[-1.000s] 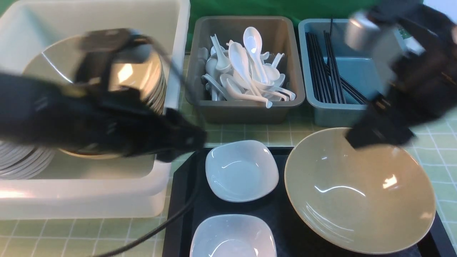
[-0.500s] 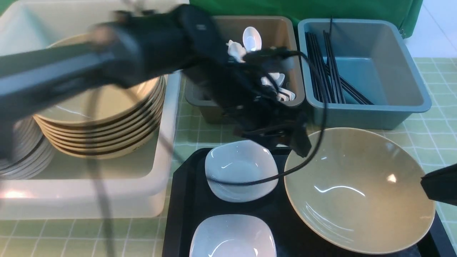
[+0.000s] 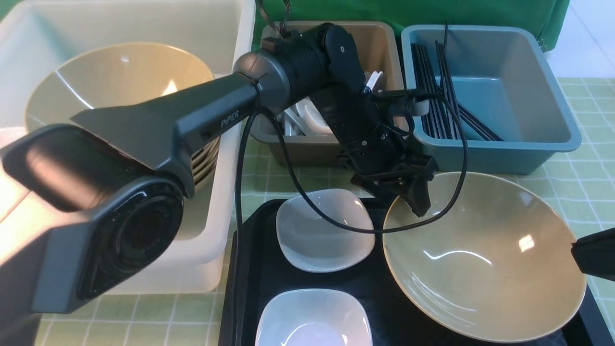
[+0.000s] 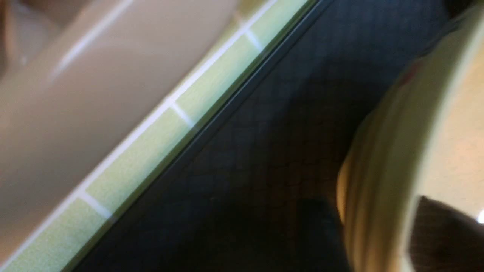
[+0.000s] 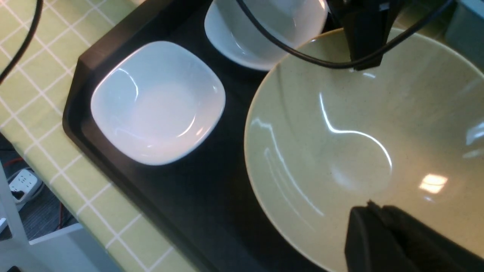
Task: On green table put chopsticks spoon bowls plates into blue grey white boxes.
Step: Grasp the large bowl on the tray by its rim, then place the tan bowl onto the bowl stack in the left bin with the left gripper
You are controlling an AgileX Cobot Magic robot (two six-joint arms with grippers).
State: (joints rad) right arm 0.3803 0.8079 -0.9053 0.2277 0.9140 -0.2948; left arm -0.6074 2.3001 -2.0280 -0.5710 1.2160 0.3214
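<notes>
The left hand (image 3: 414,194) sits at the far rim of the large beige bowl (image 3: 480,269), its tips straddling that edge. In the left wrist view one dark finger (image 4: 442,238) lies against the bowl's inner wall, while the outer side is lost in shadow and blur, so I cannot tell whether the rim is actually pinched. The right hand (image 3: 579,252) is well above the right side of the same bowl, its fingers pressed together with nothing between them; the right wrist view shows its tips (image 5: 363,219) over the bowl's inner surface. The bowl rests on a black tray (image 3: 257,283) on the green table (image 3: 591,178). Just beside the left hand, away from the bowl, is a small white dish (image 3: 324,230), with a second dish (image 3: 312,317) nearer the robot. Beyond the left hand stand the grey box (image 3: 307,154) of spoons (image 3: 312,117) and the blue box (image 3: 495,154) of chopsticks (image 3: 444,101). To the left of that arm's wrist, the white box (image 3: 211,250) holds stacked bowls (image 3: 120,77).
</notes>
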